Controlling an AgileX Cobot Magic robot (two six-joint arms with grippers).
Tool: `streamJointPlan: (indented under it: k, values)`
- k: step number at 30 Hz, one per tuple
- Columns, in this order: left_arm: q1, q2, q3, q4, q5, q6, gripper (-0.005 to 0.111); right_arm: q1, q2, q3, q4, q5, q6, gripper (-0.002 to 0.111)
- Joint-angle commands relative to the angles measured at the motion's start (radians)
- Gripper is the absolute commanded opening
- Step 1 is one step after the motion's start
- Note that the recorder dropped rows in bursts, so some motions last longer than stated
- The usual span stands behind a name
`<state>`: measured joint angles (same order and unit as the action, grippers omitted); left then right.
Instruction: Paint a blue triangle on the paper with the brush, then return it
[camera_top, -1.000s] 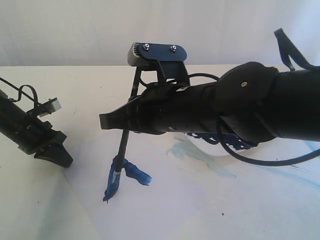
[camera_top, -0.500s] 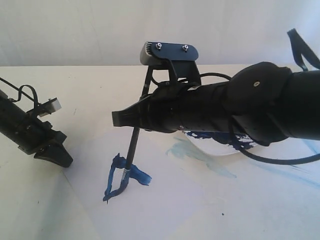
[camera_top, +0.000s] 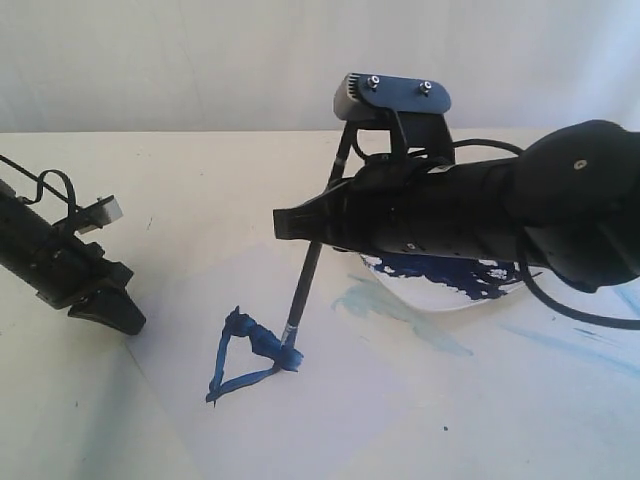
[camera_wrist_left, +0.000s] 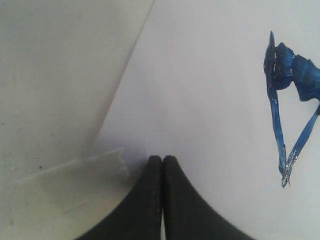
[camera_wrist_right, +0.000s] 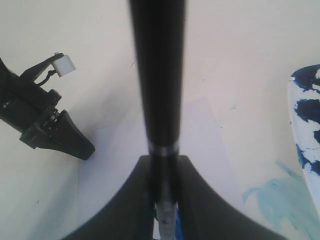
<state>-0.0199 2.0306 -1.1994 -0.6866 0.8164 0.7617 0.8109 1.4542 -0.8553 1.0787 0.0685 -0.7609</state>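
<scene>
Since a second ago your right gripper (camera_top: 283, 222) has slid toward the right of the exterior view. The brush (camera_top: 305, 285) clamped in its jaws has gone with it. Its tip now sits at the right corner of the blue triangle (camera_top: 265, 342); before, it was at the lower-left corner. A bottom stroke now closes the outline, low and left of centre on the paper (camera_top: 400, 410).

More of the white plate (camera_top: 450, 302) shows below the arm, though most stays hidden behind it. The brush's upper end disappears behind the camera mount. In the right wrist view its tip is out of sight.

Your left gripper (camera_top: 105, 312) has not moved at the left edge. Its jaws are pressed together with nothing between them, and its arm is cut off by the frame.
</scene>
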Motion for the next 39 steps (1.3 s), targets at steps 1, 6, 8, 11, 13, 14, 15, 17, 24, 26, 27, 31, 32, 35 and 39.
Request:
streamJointPlan:
  k: [1,6,8,11,13,14,15,17,24,26,27,31,32,35,39]
  values:
    - [-0.003,0.017,0.012,0.045,0.018,-0.003,0.000,-0.029,-0.017,0.009,-0.014,0.014,-0.001,0.000]
    - [-0.003,0.017,0.012,0.045,0.020,-0.003,0.000,-0.034,-0.021,0.009,-0.044,0.022,-0.001,0.000]
    - [-0.003,0.017,0.012,0.045,0.020,-0.003,0.000,-0.034,-0.023,0.009,-0.044,0.022,-0.001,0.000]
    - [-0.003,0.017,0.012,0.045,0.020,-0.003,0.000,-0.034,-0.028,0.009,-0.053,0.022,-0.001,0.000]
    - [-0.003,0.017,0.012,0.045,0.020,-0.003,0.000,-0.034,-0.030,0.009,-0.056,0.022,-0.001,0.000]
    - [-0.003,0.017,0.012,0.045,0.020,-0.003,0.000,-0.034,-0.030,0.009,-0.058,0.022,-0.001,0.000]
    - [-0.003,0.017,0.012,0.045,0.020,-0.003,0.000,-0.034,-0.030,0.009,-0.058,0.022,0.002,0.000]
    - [-0.003,0.017,0.012,0.045,0.020,-0.003,0.000,-0.034,-0.030,0.009,-0.058,0.022,0.002,0.000]
    - [-0.003,0.017,0.012,0.045,0.025,-0.003,0.000,-0.034,-0.080,0.009,-0.058,0.032,0.002,0.000]
    - [-0.003,0.017,0.012,0.045,0.025,-0.003,0.000,-0.034,-0.153,0.009,-0.058,0.017,0.002,0.000]
    - [-0.003,0.017,0.012,0.045,0.025,-0.003,0.000,-0.034,-0.186,0.009,-0.062,0.005,0.002,0.000]
    - [-0.003,0.017,0.012,0.045,0.021,-0.003,0.000,-0.034,-0.359,0.009,-0.067,-0.095,-0.039,0.000]
    - [-0.003,0.017,0.012,0.045,0.021,-0.003,0.000,-0.041,-0.423,0.009,-0.063,-0.157,-0.051,0.000]
    - [-0.003,0.017,0.012,0.045,0.021,-0.003,0.000,-0.099,-0.515,0.009,-0.052,-0.189,-0.049,0.000]
    - [-0.003,0.017,0.012,0.045,0.023,-0.003,0.000,-0.179,-0.545,0.009,-0.031,-0.150,-0.047,0.000]
